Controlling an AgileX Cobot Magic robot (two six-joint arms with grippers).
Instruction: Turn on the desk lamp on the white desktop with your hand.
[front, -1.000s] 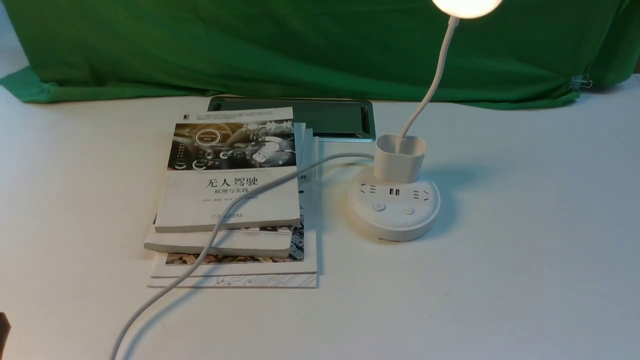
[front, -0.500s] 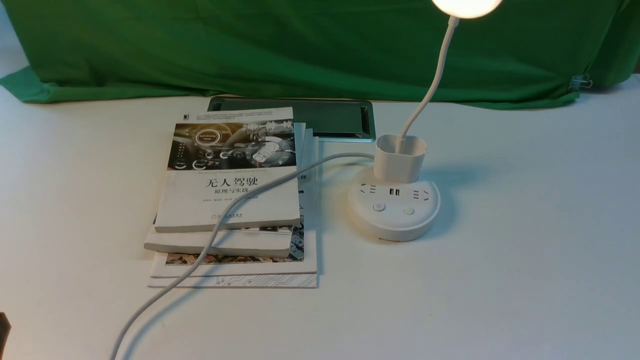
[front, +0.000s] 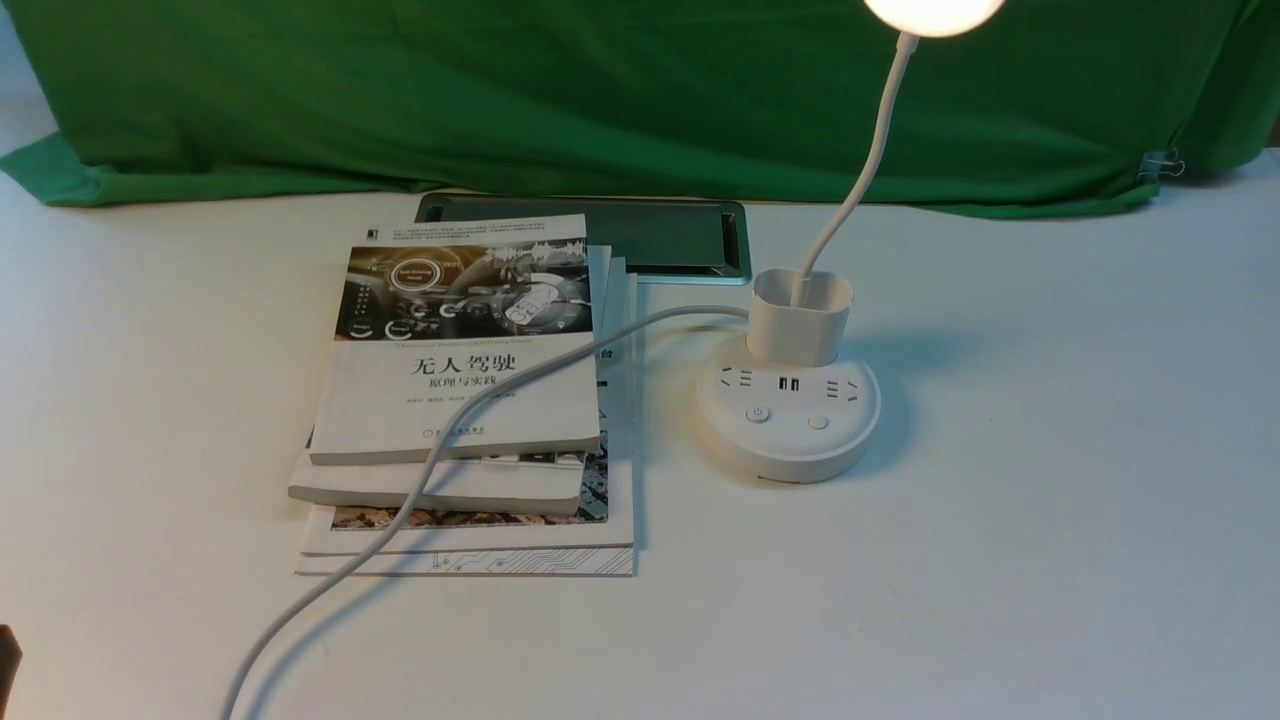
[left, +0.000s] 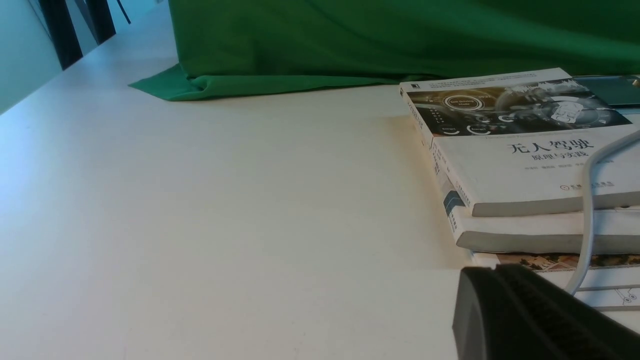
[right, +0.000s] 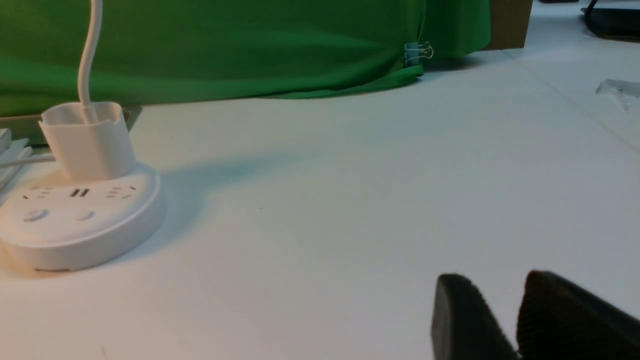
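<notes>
The white desk lamp (front: 788, 420) stands on the white desktop (front: 1050, 450), right of centre. Its round head (front: 933, 12) glows at the top edge. Two buttons (front: 758, 413) sit on the puck base in front of the cup holder (front: 800, 318). The lamp also shows in the right wrist view (right: 80, 220). My right gripper (right: 497, 280) is low over the bare desktop, well off to the side of the base, its jaws a little apart and empty. My left gripper (left: 495, 270) is shut and empty, near the stack of books; only a sliver of it (front: 8, 655) shows in the front view.
A stack of books (front: 460, 400) lies left of the lamp, with the lamp's white cord (front: 420, 490) trailing over it to the front edge. A dark metal-framed panel (front: 650, 235) sits behind the books. A green cloth (front: 600, 90) backs the desk.
</notes>
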